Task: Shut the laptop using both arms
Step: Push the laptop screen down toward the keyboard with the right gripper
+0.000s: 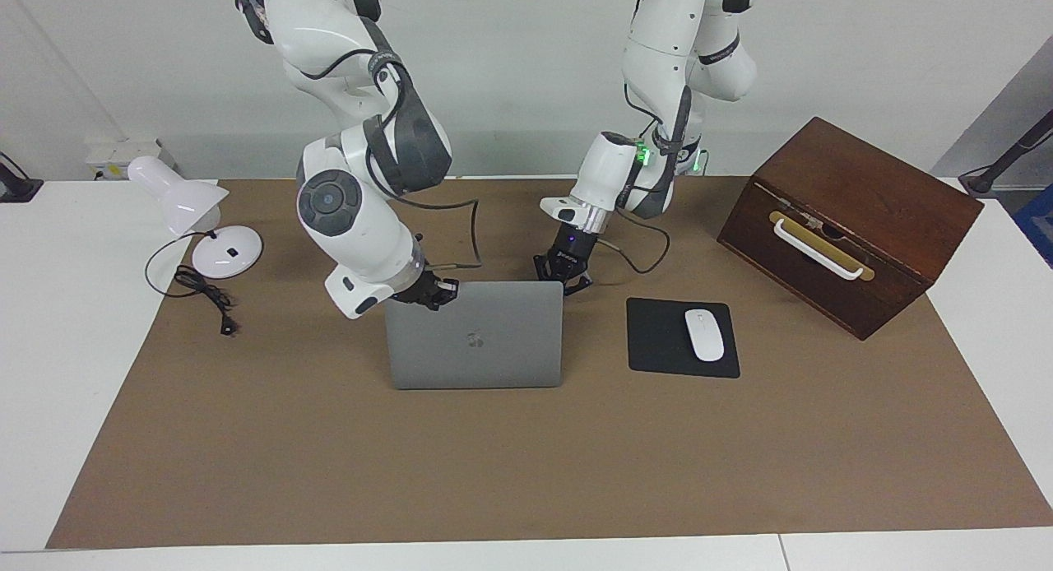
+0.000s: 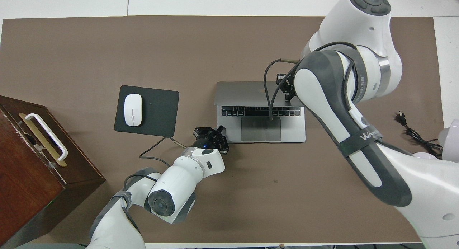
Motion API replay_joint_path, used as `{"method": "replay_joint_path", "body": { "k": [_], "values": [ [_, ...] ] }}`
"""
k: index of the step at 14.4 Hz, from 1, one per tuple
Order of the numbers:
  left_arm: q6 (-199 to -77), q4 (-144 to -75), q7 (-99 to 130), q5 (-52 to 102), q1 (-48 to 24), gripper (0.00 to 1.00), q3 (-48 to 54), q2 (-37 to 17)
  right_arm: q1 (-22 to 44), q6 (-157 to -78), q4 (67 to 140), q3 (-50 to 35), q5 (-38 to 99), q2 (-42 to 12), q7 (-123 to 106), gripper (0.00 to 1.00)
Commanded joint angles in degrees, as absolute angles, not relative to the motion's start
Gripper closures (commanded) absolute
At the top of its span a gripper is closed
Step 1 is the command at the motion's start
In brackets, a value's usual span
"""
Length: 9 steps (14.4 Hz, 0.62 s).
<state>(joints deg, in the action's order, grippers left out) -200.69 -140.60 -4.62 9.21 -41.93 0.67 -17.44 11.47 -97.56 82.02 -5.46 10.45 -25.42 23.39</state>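
A plain white wall [image 1: 510, 69] rises along the table's [image 1: 74, 365] edge nearest the robots. The table is white, mostly covered by a brown mat [image 1: 526, 456]. A white socket box [image 1: 123, 151] sits against the wall at one corner.

Two white robot arms are reaching down toward the table's middle. In the facing view, the right arm [image 1: 354, 201] is entering from 11 o'clock, elbow bent, its right gripper [image 1: 428, 295] pointing toward 4 o'clock, fingers closed. The left arm [image 1: 658, 102] is descending from 1 o'clock, its left gripper [image 1: 563, 271] pointing toward 7 o'clock, fingers closed.
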Motion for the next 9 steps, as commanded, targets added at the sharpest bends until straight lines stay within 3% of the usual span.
{"method": "replay_joint_path", "body": {
  "k": [1, 9],
  "values": [
    [-200.6, -143.9, -7.0, 9.8, -42.8, 1.00, -0.3, -17.8, 11.2, -102.7, 90.5, -6.1, 11.9, -21.9, 25.0, 1.00],
    [-200.6, -143.9, -8.7, 9.8, -42.5, 1.00, -0.3, -17.8, 11.8, -109.6, 97.0, -6.1, 13.2, -20.6, 25.0, 1.00]
  ]
}}
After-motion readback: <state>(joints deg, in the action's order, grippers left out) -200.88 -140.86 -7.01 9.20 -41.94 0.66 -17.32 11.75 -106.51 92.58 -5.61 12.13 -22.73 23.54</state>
